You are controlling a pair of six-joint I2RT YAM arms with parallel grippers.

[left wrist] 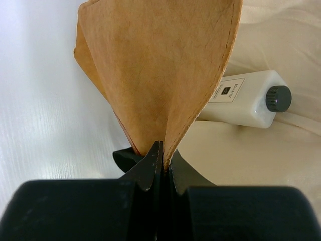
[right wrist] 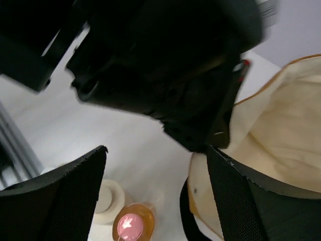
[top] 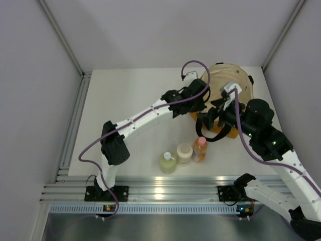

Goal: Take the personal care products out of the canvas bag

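- Three products are standing out on the table (top: 125,100) in the top view: the yellow-green pump bottle (top: 168,162), the cream jar (top: 184,152) and the orange bottle (top: 200,149), all just in front of the canvas bag (top: 228,80). Both arms are crowding over the bag's mouth, so they are risking a knock against each other.
- In the left wrist view, the left gripper (left wrist: 161,153) is clenching a raised fold of the bag's canvas rim. The black-capped bottle (left wrist: 246,98) is lying on its side on the cream lining (left wrist: 281,40) inside. If that pinch slips, the flap is likely falling over the bottle.
- In the right wrist view, the right gripper (right wrist: 155,196) is hanging released and empty above the orange bottle and jar, beside the bag's opening. A low swing bagward is risking toppling the orange bottle, and the black strap (right wrist: 184,211) is lying where a finger could snag.
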